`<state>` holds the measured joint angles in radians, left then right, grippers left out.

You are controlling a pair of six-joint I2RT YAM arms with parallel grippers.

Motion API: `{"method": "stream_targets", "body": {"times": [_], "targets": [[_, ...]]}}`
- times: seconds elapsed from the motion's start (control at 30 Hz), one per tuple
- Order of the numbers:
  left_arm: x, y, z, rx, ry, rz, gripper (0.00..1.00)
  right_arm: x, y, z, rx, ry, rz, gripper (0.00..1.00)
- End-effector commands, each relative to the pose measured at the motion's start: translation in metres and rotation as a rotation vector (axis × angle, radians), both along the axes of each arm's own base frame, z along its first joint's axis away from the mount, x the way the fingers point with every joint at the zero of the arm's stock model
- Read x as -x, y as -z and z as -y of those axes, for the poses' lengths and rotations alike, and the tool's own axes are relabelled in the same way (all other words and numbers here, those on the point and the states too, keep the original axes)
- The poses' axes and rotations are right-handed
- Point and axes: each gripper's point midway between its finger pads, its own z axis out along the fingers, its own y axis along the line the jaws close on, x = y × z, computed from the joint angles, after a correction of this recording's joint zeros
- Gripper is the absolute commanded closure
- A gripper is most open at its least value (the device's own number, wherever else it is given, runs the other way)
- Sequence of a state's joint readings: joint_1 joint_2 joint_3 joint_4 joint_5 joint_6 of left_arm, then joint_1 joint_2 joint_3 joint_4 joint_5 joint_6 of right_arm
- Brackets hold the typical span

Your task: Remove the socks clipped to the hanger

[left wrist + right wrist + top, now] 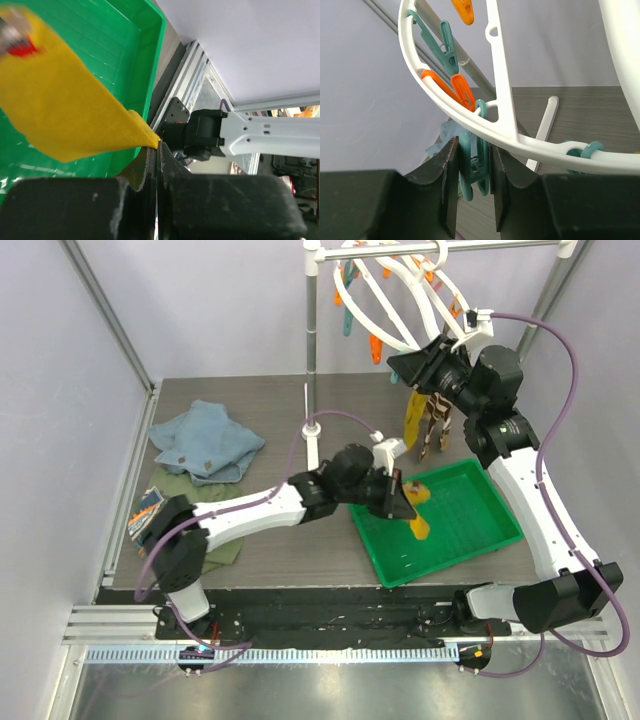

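The dark wood-grain bench (pixel 280 430) carries the work, and the task looks partly done. In the overhead view, the large white round plastic drying hanger (pixel 502 85) hangs at 12 o'clock. Below it a small bunch of socks (pixel 430 430), one mustard-yellow and the others brown-and-tan patterned, is not yet unclipped; I cannot count them exactly.

The shallow green plastic tray (pixel 460 520) lies at 4 o'clock. Over its 9 o'clock side the left pincer (pixel 156 150) is clamped together on the edge of one loose mustard-yellow sock (pixel 65 110). That sock is off the hanger and seemingly about to be dropped into the tray.

The right pincer (pixel 475 165) is up at the ring. Its jaws are pressed on either side of a teal plastic clip (pixel 472 175), probably squeezing it to free the sock now in the left pincer. That clip now grips nothing.

So at least one sock is off, and the hanging bunch is left.

No brand or writing can be read. The small orange-and-blue printed packet (pixel 148 508) at 9 o'clock is too small to make out.
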<state>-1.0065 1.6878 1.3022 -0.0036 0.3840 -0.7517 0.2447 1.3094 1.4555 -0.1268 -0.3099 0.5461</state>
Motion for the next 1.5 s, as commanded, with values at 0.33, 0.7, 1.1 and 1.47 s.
{"method": "stream_targets", "body": {"times": [0.33, 0.7, 1.1, 1.47], "targets": [[-0.025, -0.013, 0.009, 0.022, -0.124, 0.179, 0.12, 0.024, -0.032, -0.004, -0.047, -0.055, 0.071, 0.94], [-0.119, -0.043, -0.016, -0.12, -0.412, 0.465, 0.09, 0.041, -0.049, -0.005, -0.08, -0.087, 0.093, 0.93], [-0.178, -0.056, 0.008, -0.126, -0.48, 0.635, 0.09, 0.042, -0.054, -0.009, -0.123, -0.107, 0.074, 0.93], [-0.165, -0.066, 0.032, 0.039, -0.387, 0.674, 0.98, 0.04, -0.044, -0.002, -0.106, -0.063, 0.068, 0.86]]}}
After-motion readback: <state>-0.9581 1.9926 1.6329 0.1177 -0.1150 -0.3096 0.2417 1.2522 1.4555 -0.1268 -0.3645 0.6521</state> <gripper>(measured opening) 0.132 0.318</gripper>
